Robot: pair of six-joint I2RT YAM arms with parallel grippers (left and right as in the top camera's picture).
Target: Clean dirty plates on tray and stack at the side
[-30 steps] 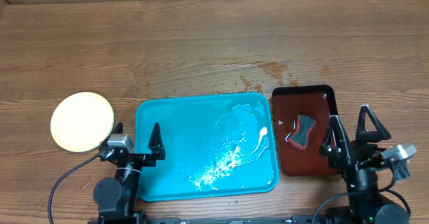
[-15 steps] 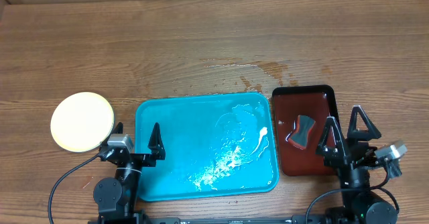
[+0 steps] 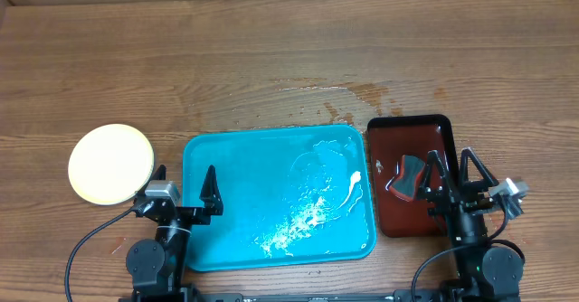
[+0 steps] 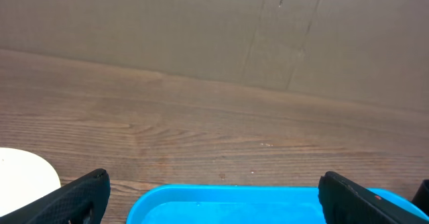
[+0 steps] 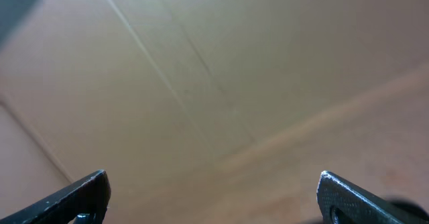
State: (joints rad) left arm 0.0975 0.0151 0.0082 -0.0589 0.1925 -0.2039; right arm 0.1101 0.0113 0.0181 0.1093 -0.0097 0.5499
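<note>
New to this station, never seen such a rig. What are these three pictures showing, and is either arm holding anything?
Two robot arms work at a wooden table, each ending in a two-finger pincer. The wide picture is from a camera above the table; the arms sit at its bottom edge. The other two are from cameras on the wrists; the dark tips in their lower corners are each arm's own fingers. The left pincer and right pincer are both open and empty. On the table: a pale yellow plate at the left, a turquoise tray with white smears and no plates on it, and a dark red tray holding a grey pad. The right wrist view shows only a blurred tan surface.
</note>
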